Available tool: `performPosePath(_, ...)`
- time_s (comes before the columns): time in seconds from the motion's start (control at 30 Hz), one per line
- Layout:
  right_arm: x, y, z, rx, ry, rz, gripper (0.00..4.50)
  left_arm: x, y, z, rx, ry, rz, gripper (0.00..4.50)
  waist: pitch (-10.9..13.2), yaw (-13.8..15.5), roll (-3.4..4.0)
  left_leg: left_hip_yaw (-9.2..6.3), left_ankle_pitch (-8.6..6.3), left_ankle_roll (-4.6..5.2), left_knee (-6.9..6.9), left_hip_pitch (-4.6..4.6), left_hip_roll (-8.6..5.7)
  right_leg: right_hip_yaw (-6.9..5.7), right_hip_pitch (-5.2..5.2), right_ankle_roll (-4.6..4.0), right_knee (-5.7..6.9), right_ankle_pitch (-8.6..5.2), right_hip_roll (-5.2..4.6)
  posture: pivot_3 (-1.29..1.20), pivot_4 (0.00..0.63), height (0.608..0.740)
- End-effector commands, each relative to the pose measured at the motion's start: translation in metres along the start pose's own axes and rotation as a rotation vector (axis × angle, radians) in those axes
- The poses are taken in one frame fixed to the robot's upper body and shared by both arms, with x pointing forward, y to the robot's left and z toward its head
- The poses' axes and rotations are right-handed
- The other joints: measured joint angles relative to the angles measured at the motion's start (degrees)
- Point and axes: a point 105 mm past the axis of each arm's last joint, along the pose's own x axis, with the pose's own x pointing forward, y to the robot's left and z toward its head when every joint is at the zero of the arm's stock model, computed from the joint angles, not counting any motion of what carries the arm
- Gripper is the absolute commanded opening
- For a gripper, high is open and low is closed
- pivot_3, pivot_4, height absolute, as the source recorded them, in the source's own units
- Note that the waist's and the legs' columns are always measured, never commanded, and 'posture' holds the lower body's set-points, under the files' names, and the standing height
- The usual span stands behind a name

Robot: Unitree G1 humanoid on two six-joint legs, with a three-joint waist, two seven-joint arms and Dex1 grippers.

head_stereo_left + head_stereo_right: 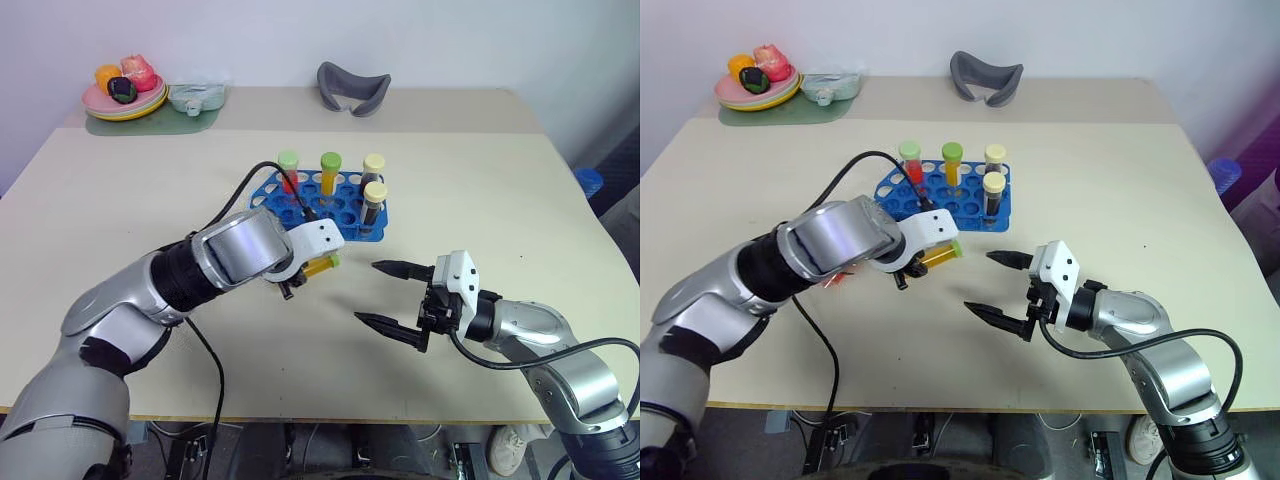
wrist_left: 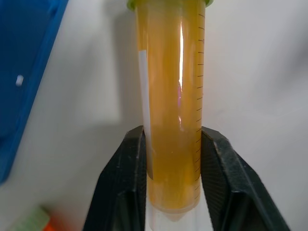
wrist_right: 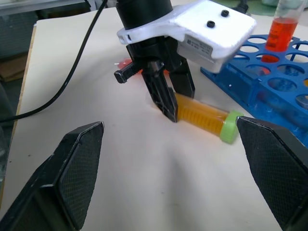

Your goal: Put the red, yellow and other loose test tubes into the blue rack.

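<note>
My left gripper [image 3: 166,98] has its fingers [image 2: 126,178] clamped on the yellow tube [image 2: 173,110], which lies on its side on the table [image 1: 500,200], green cap toward 3 o'clock, just off the rack [image 1: 345,205] at its 6 o'clock edge. I see four tubes standing upright in the rack. A red tube [image 1: 837,279] lies at 9 o'clock from the gripped one, mostly hidden behind my left arm. My right gripper [image 1: 385,292] hangs wide open and empty at 4 o'clock from the rack, well apart from it.
</note>
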Motion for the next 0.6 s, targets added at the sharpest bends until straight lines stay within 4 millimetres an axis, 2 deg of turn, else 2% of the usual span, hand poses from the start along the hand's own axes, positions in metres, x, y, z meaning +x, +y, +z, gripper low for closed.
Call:
performPosePath(0.03,0.001,0.004,0.012,-0.038,-0.031,0.021,4.50,-0.008,0.012,-0.001,-0.023,-0.018,0.062,0.89,0.00,0.07,0.00,0.00,0.00,0.00,0.00,0.00,-0.01,0.00,0.00,0.00,0.00,0.00,-0.03,0.00,0.150,0.735)
performPosePath(0.1,0.001,0.003,0.012,-0.039,-0.030,0.022,4.50,-0.012,0.014,0.000,-0.019,-0.036,0.069,0.89,0.00,0.08,-0.01,0.01,0.00,0.00,0.01,-0.01,-0.02,0.00,0.00,0.01,0.00,0.00,-0.05,0.00,0.150,0.735)
performPosePath(0.27,0.000,0.003,0.013,-0.043,-0.028,0.017,4.50,-0.040,0.012,0.002,0.009,-0.193,0.060,0.89,0.01,0.00,-0.01,0.00,0.00,0.00,0.00,-0.02,0.00,0.01,-0.04,0.02,0.04,-0.02,-0.05,0.00,0.150,0.735)
performPosePath(0.4,-0.004,0.001,0.014,-0.043,-0.020,0.001,4.50,-0.073,0.008,0.000,-0.005,-0.441,0.023,0.89,0.00,-0.10,0.00,0.02,0.00,0.00,-0.02,-0.02,0.02,0.02,-0.08,0.01,0.07,-0.03,-0.07,0.00,0.150,0.735)
performPosePath(0.5,-0.005,0.000,0.014,-0.043,-0.018,0.001,4.50,-0.099,0.007,0.010,-0.038,-0.757,0.032,0.89,0.00,0.15,0.01,0.01,0.00,0.00,0.02,-0.02,0.00,0.01,-0.05,0.02,0.10,-0.03,-0.10,0.00,0.150,0.735)
performPosePath(0.6,-0.003,-0.004,0.017,-0.049,-0.026,-0.009,4.50,-0.106,0.016,0.001,-0.063,-0.919,0.212,0.89,0.01,0.04,-0.03,-0.01,-0.01,0.02,0.06,-0.03,-0.02,-0.01,0.03,0.03,0.04,-0.03,-0.14,0.00,0.150,0.735)
